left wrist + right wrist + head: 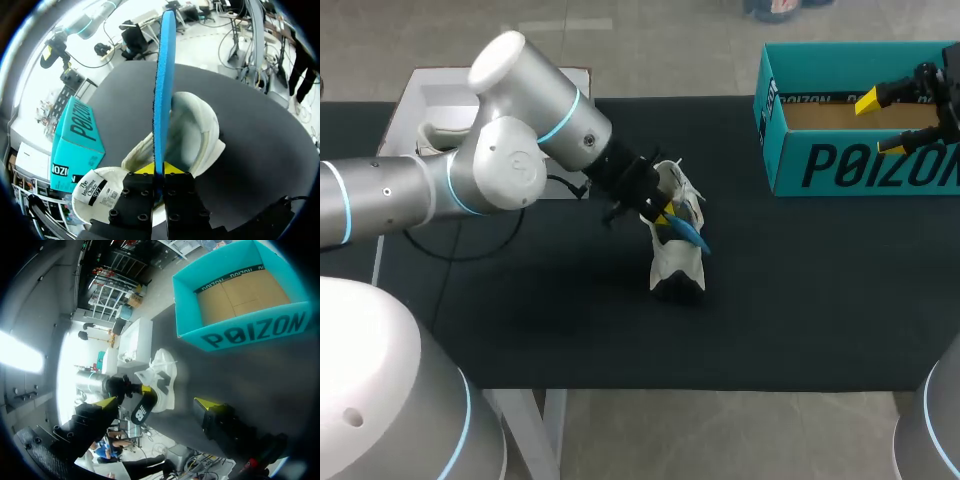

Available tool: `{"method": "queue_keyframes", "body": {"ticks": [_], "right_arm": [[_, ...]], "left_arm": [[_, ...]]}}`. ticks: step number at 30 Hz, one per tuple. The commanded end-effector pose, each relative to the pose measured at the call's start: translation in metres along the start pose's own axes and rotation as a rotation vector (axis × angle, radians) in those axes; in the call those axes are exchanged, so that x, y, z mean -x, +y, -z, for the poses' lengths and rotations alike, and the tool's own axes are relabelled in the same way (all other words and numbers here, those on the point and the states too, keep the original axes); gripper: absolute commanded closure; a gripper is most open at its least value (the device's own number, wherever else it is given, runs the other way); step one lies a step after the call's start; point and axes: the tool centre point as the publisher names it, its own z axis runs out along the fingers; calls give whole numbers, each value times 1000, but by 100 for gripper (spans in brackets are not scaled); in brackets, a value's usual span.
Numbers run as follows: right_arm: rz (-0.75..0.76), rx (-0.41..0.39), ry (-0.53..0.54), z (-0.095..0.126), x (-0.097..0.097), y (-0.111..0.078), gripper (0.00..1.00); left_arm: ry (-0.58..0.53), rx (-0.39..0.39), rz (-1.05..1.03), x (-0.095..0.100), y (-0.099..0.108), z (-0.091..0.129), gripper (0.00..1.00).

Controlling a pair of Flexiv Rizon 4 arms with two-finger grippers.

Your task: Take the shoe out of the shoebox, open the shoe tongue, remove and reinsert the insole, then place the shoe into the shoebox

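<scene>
Near the middle of the black table a white shoe sits flat, its dark-patched heel at the end nearest the robot. The left gripper is right at the shoe's top. In the left wrist view this gripper has its yellow tips close together, pinching a thin blue insole from both sides. The insole stands on edge and runs away from the fingers, over the mouth of the shoe. I cannot tell whether its far part touches the inside. The tongue with its label lies folded back beside the fingers. From above, the insole shows as a blue strip against the shoe's side.

The teal shoebox stands open at the table's far right, well apart from the shoe, its brown floor showing. The right gripper hangs over it with its fingers spread wide, holding nothing. In its own view, this gripper looks across the table at the shoe and the shoebox.

A white box sits at the far left, with a loop of black cable beside it.
</scene>
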Motion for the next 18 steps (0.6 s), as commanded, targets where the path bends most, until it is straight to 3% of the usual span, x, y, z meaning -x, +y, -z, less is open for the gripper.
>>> {"method": "queue_keyframes", "body": {"ticks": [1,6,7,8,9,12,14,15,17,18], "right_arm": [[0,0,-3,0,0,0,0],[0,0,-3,0,0,0,0],[0,0,-3,0,0,0,0],[0,0,-3,0,0,0,0],[0,0,-3,0,0,0,0],[0,0,-3,0,0,0,0],[0,0,-3,0,0,0,0],[0,0,-3,0,0,0,0],[0,0,-3,0,0,0,0],[0,0,-3,0,0,0,0]], "left_arm": [[8,29,5,3,2,-3,100],[10,23,21,2,5,-7,100],[7,4,22,1,2,-7,96],[8,-12,19,1,-1,-6,57],[0,-26,10,1,-5,-4,35],[-14,-65,-9,2,-19,2,19],[-9,-77,-23,3,-25,3,25],[-8,-77,-30,3,-29,3,53],[-3,-80,-40,4,-33,3,62],[2,-80,-46,4,-35,2,76]]}}
